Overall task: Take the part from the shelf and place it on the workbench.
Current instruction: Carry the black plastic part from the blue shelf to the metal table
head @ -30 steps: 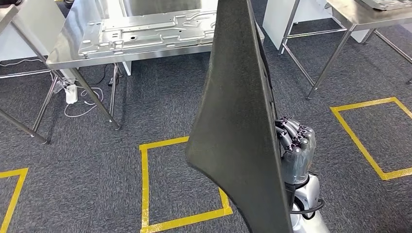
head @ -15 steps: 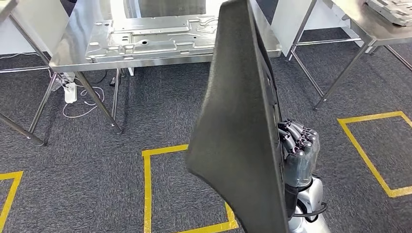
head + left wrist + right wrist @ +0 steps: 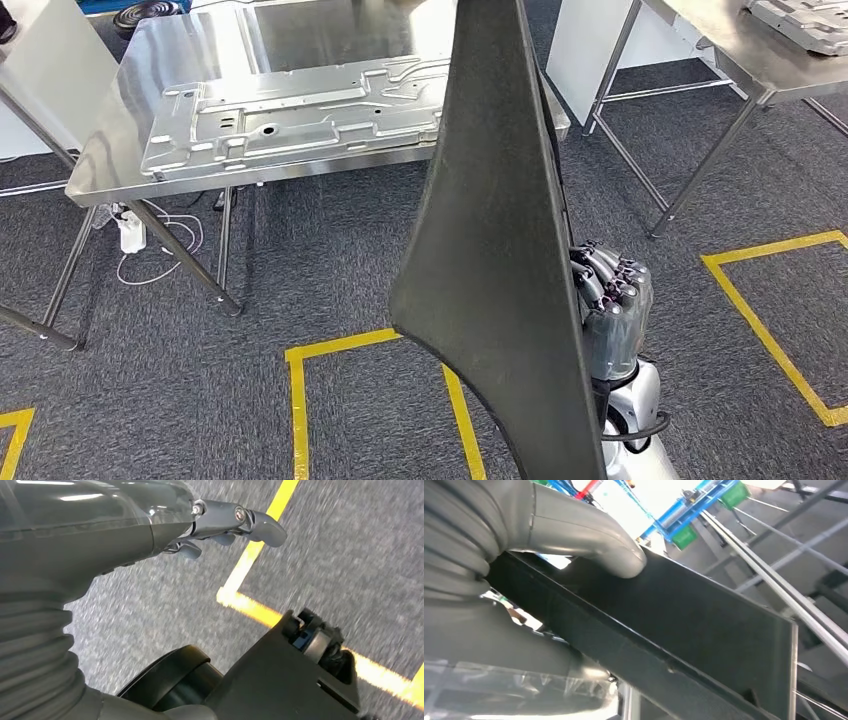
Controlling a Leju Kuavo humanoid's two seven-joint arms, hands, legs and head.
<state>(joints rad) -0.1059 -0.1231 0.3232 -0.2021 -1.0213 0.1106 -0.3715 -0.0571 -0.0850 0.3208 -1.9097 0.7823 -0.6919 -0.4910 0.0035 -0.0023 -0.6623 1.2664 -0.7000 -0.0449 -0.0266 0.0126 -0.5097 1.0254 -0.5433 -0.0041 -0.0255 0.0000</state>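
A large black moulded part (image 3: 490, 230) stands upright in the head view, running from the top edge to the bottom. My right hand (image 3: 610, 305) grips its right edge low down, fingers curled around it. In the right wrist view the thumb (image 3: 589, 540) presses on the part's dark face (image 3: 704, 625). The steel workbench (image 3: 120, 150) lies ahead to the left, with a silver stamped panel (image 3: 300, 110) flat on it. My left hand (image 3: 100, 530) hangs over the carpet, fingers (image 3: 250, 522) apart and holding nothing.
A second steel table (image 3: 740, 60) stands at the right with a metal piece (image 3: 805, 20) on it. Yellow tape squares (image 3: 300, 400) (image 3: 770, 330) mark the grey carpet. A power strip with cable (image 3: 130, 235) lies under the workbench beside its legs.
The whole picture has shifted, so the camera has moved: more of the workbench top shows and it sits further left. The black part stays in my right hand.
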